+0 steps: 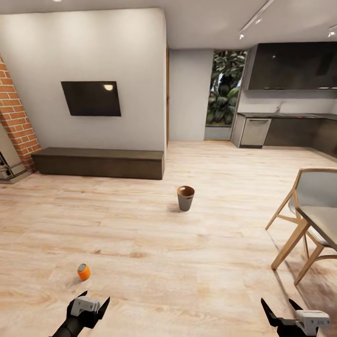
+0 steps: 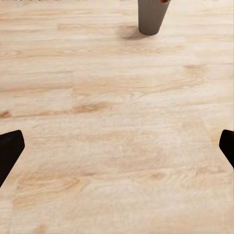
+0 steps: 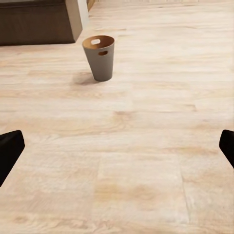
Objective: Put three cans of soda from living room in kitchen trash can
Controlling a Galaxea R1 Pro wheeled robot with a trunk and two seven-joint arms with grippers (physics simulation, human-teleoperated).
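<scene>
Room: light plank floor (image 1: 196, 262); low dark bench (image 1: 98, 162) far left under wall TV (image 1: 91, 98); kitchen units far right; chair (image 1: 304, 210) near right
Tash can: (image 1: 185, 198) upright on floor mid-room, well apart from both arms
Soda can: orange, (image 1: 84, 272) standing on floor near left, just ahead of left gripper
Left gripper: (image 1: 89, 306) fingers spread, holding nothing
Right gripper: (image 1: 285, 316) spread too, empty
Risk: can stands upright; may tip over if a finger nudges it before the jaws shut; only one can visible here

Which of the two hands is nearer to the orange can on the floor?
The left hand: the orange soda can stands just ahead of it, while the right hand is far across the floor.
</scene>
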